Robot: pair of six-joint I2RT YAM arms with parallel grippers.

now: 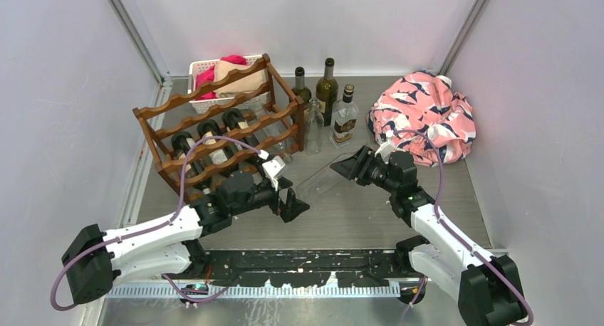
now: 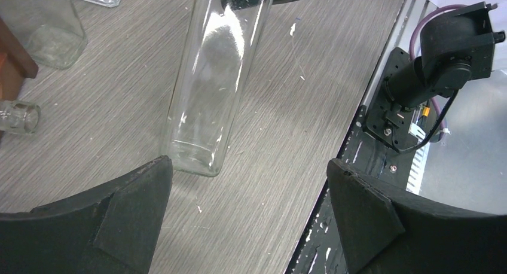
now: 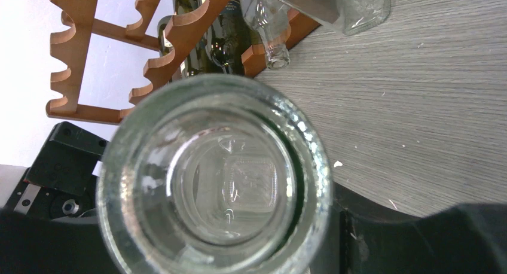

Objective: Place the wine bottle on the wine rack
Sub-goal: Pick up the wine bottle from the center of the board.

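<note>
Right up against the right wrist lens, the clear glass wine bottle (image 3: 215,178) is pinched at its neck end by the right gripper (image 1: 350,166). It stretches across the middle of the worktop (image 1: 399,219) with its base towards the left gripper (image 2: 249,165), whose fingers are spread wide and touch nothing. Beyond, the wine rack (image 1: 205,89) stands towards the worktop's far left corner, with dark bottles (image 1: 209,128) lying in its lower tiers.
</note>
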